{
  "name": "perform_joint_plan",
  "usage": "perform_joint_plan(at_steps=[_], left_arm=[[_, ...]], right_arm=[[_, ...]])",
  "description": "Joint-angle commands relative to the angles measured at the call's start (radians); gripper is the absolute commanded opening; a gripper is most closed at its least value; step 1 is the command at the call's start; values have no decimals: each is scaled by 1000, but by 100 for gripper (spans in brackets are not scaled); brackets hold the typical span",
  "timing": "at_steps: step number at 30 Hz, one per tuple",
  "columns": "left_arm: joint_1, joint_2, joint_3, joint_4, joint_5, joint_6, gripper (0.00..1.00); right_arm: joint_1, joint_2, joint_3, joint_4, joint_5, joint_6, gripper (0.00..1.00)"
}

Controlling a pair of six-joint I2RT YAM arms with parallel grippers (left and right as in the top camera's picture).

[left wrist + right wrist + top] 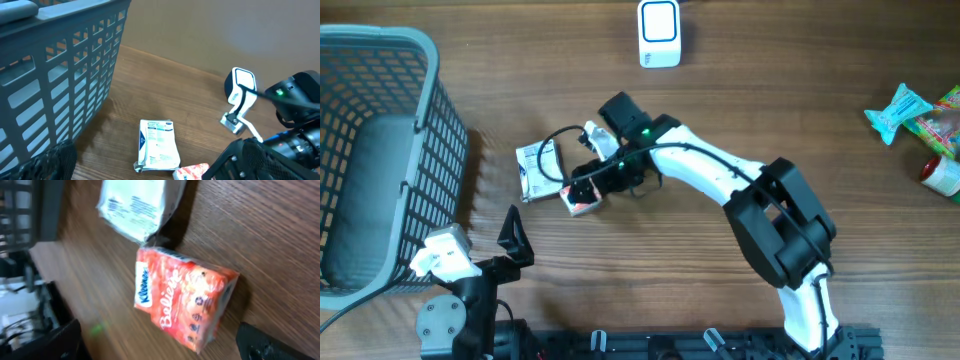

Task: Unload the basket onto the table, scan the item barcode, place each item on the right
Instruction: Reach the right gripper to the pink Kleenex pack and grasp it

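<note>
**Overhead view**
- The basket [432,70] takes up the 9 o'clock side of the table [770,90].
- The scanner [659,33] stands at the 12 o'clock edge.
- Snack bags [905,110] lie at the 3 o'clock edge.
- The right arm [720,175] reaches from 5 o'clock toward the centre.
- The right gripper [588,190] sits over the tissue pack [582,201].
- The pack lies flat on the table, just toward 9 o'clock from centre and well apart from the scanner.
- A white packet [538,170] lies just beside the pack, at the pack's 10 o'clock.
- The left gripper [485,248] is at 7 o'clock, near the basket.

**Left wrist view**
- The left fingers [250,160] stand apart at the 5 and 7 o'clock corners, with nothing between them.
- The basket wall fills 9 to 12 o'clock.
- The packet [159,142] lies at 6 o'clock.
- One corner of the pack [192,172] shows at the bottom edge.
- The scanner [240,85] is at 3 o'clock, and the right arm is at 4 o'clock.

**Right wrist view**
- The pack [182,297] lies at centre with its red-orange printed face up.
- The right fingers [265,342] stand apart at the 5 and 7 o'clock corners. Neither touches the pack.
- The packet [140,205] is at 12 o'clock and blurred, with one corner reaching the pack's upper edge. Whether the two touch cannot be told.
</note>
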State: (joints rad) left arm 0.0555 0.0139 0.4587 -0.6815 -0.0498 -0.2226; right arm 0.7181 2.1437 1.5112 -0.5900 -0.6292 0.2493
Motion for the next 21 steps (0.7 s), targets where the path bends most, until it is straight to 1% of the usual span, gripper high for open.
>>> perform_joint_plan(at_steps=[1,2,3,4,5,6,7,8,9,10,13,14,17,19,20,21], left_arm=[[7,-5,-6,3,16,-2,100],[7,-5,-6,3,16,-2,100],[7,-5,-6,3,16,-2,100],[8,-5,-6,3,16,-2,100],[8,-5,-6,3,16,-2,100],[7,-5,-6,3,16,-2,100],[7,-5,-6,3,16,-2,100],[7,-5,-6,3,16,-2,100],[7,-5,-6,3,16,-2,100],[7,-5,-6,3,16,-2,100],[7,-5,-6,3,16,-2,100],[7,-5,-6,3,16,-2,100],[7,-5,-6,3,16,-2,100],[7,-5,-6,3,16,-2,100],[8,-5,-6,3,16,-2,100],[7,-5,-6,3,16,-2,100]], right_arm=[[16,65,-1,11,128,42,99],[16,81,-1,16,128,43,99],[16,98,-1,18,128,42,88],[16,118,-1,20,124,41,71],[16,132,-1,26,111,37,43],[16,132,-1,38,102,26,22],[14,131,-1,48,80,11,12],[12,130,0,54,57,5,7],[6,124,1,55,33,-12,5],[-7,109,3,51,9,-14,5],[-87,-11,11,26,-169,-66,5],[-102,-48,11,18,-191,-74,5],[-135,-225,11,-29,-183,-149,5],[-136,-368,11,-76,-121,-185,4],[-134,-453,10,-133,-91,-246,4],[-133,-499,6,-161,-80,-284,4]])
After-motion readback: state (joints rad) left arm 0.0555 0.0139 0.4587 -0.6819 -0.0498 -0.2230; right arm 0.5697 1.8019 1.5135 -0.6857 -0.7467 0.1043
